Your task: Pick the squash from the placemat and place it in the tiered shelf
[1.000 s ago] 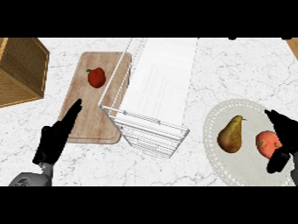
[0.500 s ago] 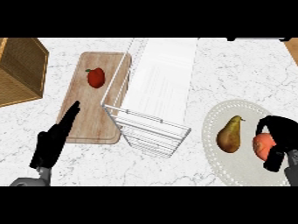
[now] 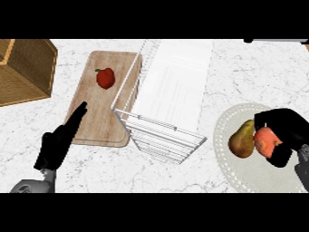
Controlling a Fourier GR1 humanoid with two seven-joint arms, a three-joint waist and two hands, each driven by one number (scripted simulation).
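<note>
Fingers (image 3: 287,118) of the right hand (image 3: 292,136) curl over an orange-red object (image 3: 266,141) on the pale round placemat (image 3: 232,170) at the bench's right edge, clasping it from above and the right. Just left of it, touching or nearly so, lies the brown-green pear, outside the grasp, its long axis near upright in the view and its narrow neck toward the bench's far edge. The left hand (image 3: 58,142) rests with straight fingers at the cutting board's (image 3: 96,118) near left corner. Half a second ago the right fingers were wrapped less far around the orange-red object. The wire tiered shelf (image 3: 163,104) stands mid-bench.
</note>
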